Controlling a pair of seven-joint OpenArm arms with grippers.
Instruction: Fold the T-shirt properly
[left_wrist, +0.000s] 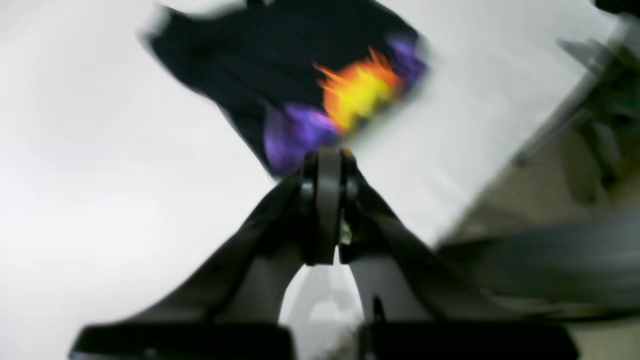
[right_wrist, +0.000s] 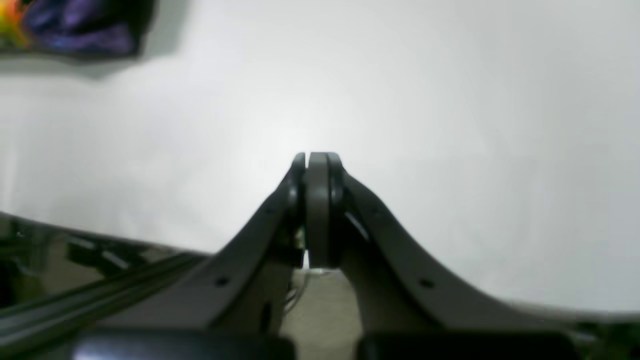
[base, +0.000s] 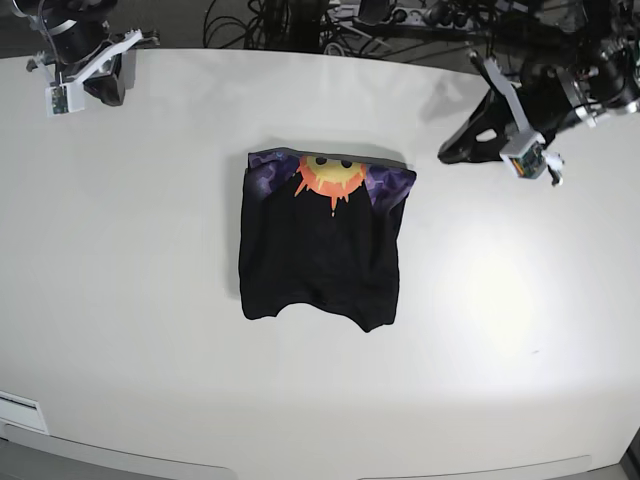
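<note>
The black T-shirt (base: 320, 255) lies folded into a rough rectangle at the middle of the white table (base: 520, 320), its orange sun-face and purple print showing along the far edge. In the blurred left wrist view the T-shirt (left_wrist: 270, 60) lies beyond my left gripper (left_wrist: 327, 156), which is shut and empty. In the base view the left gripper (base: 450, 153) hangs over the table to the right of the shirt, apart from it. My right gripper (right_wrist: 317, 157) is shut and empty, raised at the far left corner (base: 105, 90). A corner of the T-shirt (right_wrist: 75, 25) shows at the top left of the right wrist view.
Cables and equipment (base: 300, 20) crowd the table's far edge. The table's edge (left_wrist: 480, 200) and the floor show at the right of the left wrist view. A white label (base: 20, 410) sits at the front left edge.
</note>
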